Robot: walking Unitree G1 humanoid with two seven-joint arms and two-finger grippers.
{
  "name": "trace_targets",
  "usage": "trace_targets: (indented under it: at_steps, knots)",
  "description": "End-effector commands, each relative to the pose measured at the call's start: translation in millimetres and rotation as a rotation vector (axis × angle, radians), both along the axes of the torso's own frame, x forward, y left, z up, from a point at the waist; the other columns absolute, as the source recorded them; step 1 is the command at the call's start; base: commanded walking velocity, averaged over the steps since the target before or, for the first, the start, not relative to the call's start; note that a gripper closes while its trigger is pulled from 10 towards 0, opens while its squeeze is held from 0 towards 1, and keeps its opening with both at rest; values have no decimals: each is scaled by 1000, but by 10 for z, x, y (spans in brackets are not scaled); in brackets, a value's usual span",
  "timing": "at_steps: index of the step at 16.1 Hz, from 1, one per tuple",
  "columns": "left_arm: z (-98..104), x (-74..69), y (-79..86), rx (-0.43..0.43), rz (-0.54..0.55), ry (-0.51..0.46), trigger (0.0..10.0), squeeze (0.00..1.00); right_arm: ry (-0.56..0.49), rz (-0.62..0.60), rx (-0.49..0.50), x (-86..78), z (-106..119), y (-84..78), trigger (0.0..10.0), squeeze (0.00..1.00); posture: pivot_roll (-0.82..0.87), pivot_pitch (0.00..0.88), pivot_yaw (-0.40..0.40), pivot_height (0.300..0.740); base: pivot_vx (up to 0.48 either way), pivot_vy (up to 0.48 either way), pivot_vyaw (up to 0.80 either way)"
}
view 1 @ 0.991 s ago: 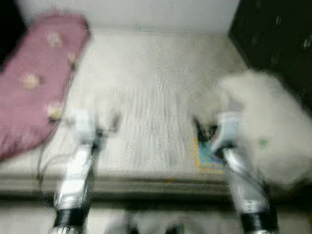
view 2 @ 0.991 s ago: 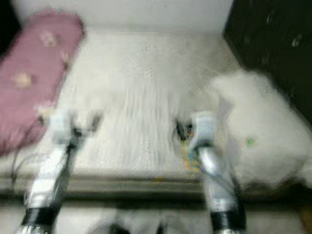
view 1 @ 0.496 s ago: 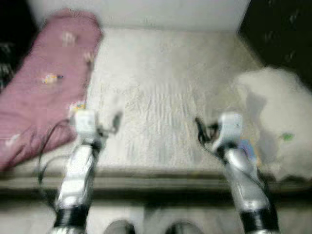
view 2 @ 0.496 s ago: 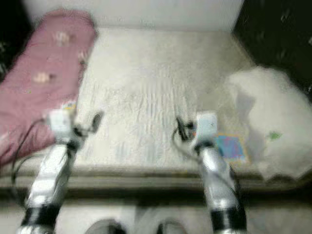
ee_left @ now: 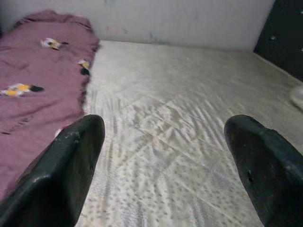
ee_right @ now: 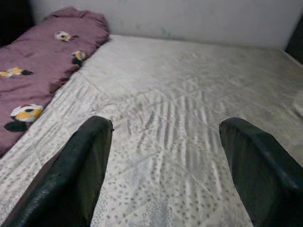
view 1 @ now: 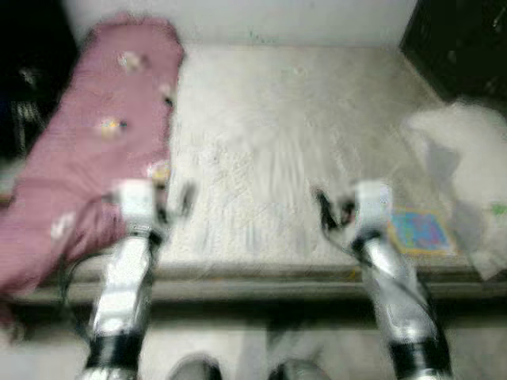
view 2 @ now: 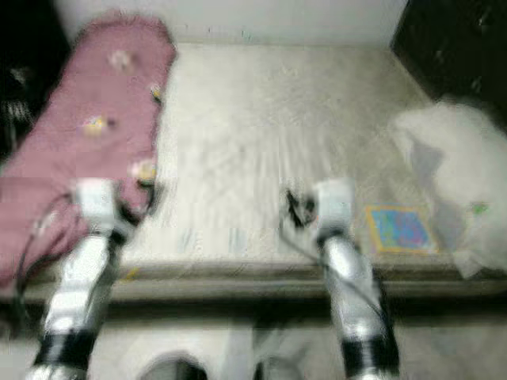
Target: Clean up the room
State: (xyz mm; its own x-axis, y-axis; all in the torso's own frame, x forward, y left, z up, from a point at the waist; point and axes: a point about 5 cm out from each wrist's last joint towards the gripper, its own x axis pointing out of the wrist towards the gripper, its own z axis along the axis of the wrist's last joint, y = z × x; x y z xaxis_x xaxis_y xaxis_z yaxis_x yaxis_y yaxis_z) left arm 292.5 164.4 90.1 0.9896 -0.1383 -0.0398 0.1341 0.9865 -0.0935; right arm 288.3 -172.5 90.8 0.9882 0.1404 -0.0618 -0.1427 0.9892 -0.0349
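Note:
A mauve blanket [view 1: 95,150] with small cartoon animal prints lies crumpled along the left side of a white mattress [view 1: 293,119]. A white fluffy pillow or cloth [view 1: 467,158] sits at the right edge, with a flat colourful square item [view 1: 420,231] beside it near the front. Both arms reach over the front edge of the mattress. My left gripper [ee_left: 165,137] is open, just right of the blanket's edge, holding nothing. My right gripper [ee_right: 165,127] is open over bare sheet, left of the colourful item. The head views are blurred.
A dark cabinet [view 1: 459,39] stands at the back right and dark clutter [view 1: 24,87] at the far left. A pale wall [view 1: 261,16] closes off the far side of the mattress. My feet [view 1: 198,368] are on the floor before the mattress frame.
The whole picture has shifted right, so the camera has turned left: more blanket shows, and the pillow sits nearer the right edge. Both arms keep the same pose, still open.

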Motion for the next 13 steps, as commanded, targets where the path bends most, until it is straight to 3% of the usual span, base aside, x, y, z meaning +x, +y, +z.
trace_targets:
  at_steps: [1, 5, 11, 13]
  knots:
    - [33, 12, 74, 15, 19, -9, 10000, 0, -15, 3, 7, 24, 41, 32, 10000, 0, -43, 42, -29, 740, 0, 480, 0]
    - [57, 12, 65, 8, 14, -34, 10000, 0, -5, 1, 3, 23, 28, 26, 10000, 0, -44, 45, -29, 740, 0, 480, 0]
    - [88, -14, 40, 5, -29, -61, 10000, 0, -1, -1, 0, 17, 23, 25, 10000, 0, -46, 47, -28, 740, 0, 0, 0]
    - [89, -14, 42, 6, -29, -63, 10000, 0, 0, -1, -1, 17, 21, 24, 10000, 0, -46, 47, -28, 740, 266, 0, 0]
